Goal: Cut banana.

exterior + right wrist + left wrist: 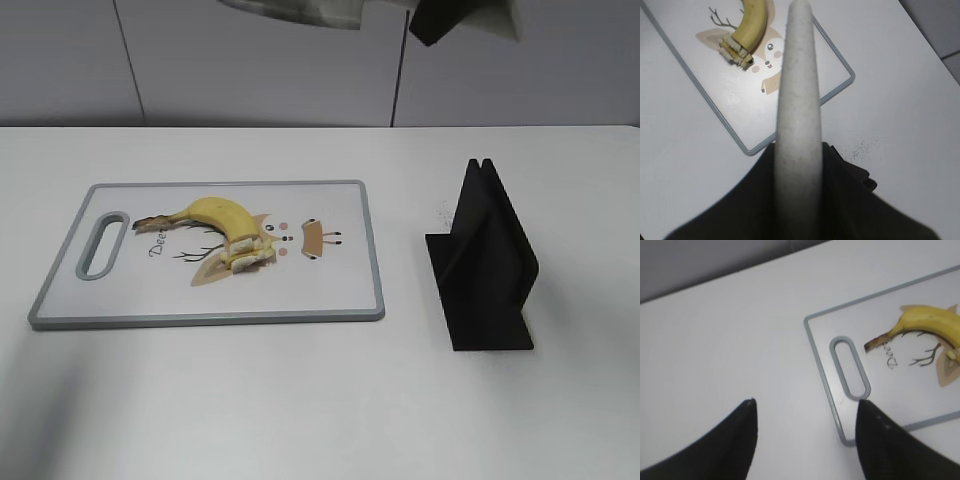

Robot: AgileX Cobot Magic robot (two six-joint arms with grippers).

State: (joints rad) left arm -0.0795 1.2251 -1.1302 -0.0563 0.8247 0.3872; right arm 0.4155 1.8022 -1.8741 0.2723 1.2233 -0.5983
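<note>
The banana [213, 214] lies on the white, grey-rimmed cutting board [372, 262], stem to the left, with a few thin slices [250, 255] at its cut end. It also shows in the left wrist view [930, 322] and the right wrist view [754, 22], with the slices [735, 52] beside it. My right gripper [797, 167] is shut on a pale speckled knife [797, 90], held high above the table by the board's right end; the blade [290, 12] shows at the exterior view's top edge. My left gripper [805, 410] is open and empty above the table by the board's handle end.
A black knife stand [485, 265] stands on the white table to the right of the board. The board's handle slot [850, 367] is at its left end. A grey wall runs along the back of the table.
</note>
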